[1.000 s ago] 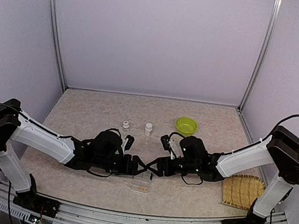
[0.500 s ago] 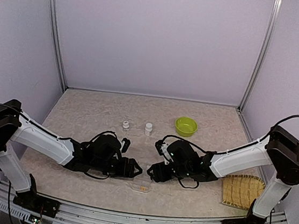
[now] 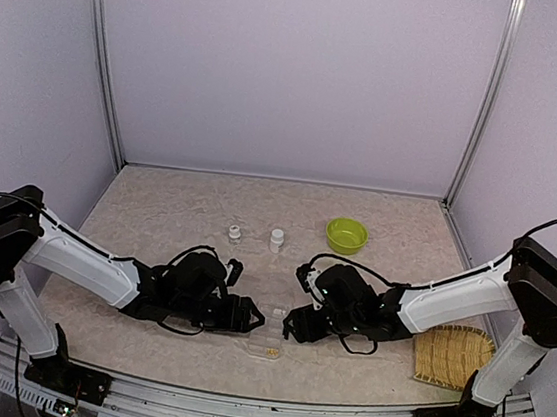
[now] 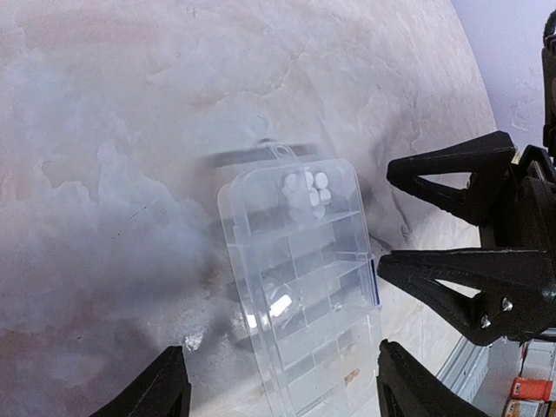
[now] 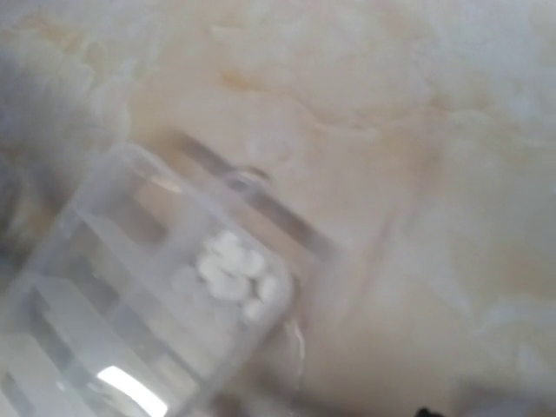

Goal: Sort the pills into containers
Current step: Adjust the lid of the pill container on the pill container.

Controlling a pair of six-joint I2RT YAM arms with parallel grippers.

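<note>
The box [image 4: 304,287] lies flat on the surface [image 4: 104,130], close to the front edge and about midway between the arms. It is clear plastic, split into small compartments. A cluster of white pills [image 4: 306,187] sits in the end compartment, the one beside the small tab. Nearer the other end I see one tan speck [image 4: 352,375] in a compartment, too small to make out further. The right wrist view is blurred, but it shows the same white cluster in the box's end corner.

The left end effector [image 4: 278,360] is open. Its fingers [image 4: 165,387] stand on either side of the box's near end, with a clear gap on one side. The right end effector [image 4: 387,215] is open too, with nothing between its jaws. It sits just beside the box's long edge and points across at the left one. From above, the two tips are near each other but apart, and the box lies between them.

Farther back stand two white bottles [image 3: 235,232], side by side with a gap between them. A green bowl [image 3: 346,235] sits to their right, well apart from the box. A woven mat [image 3: 453,354] lies at the front right.
</note>
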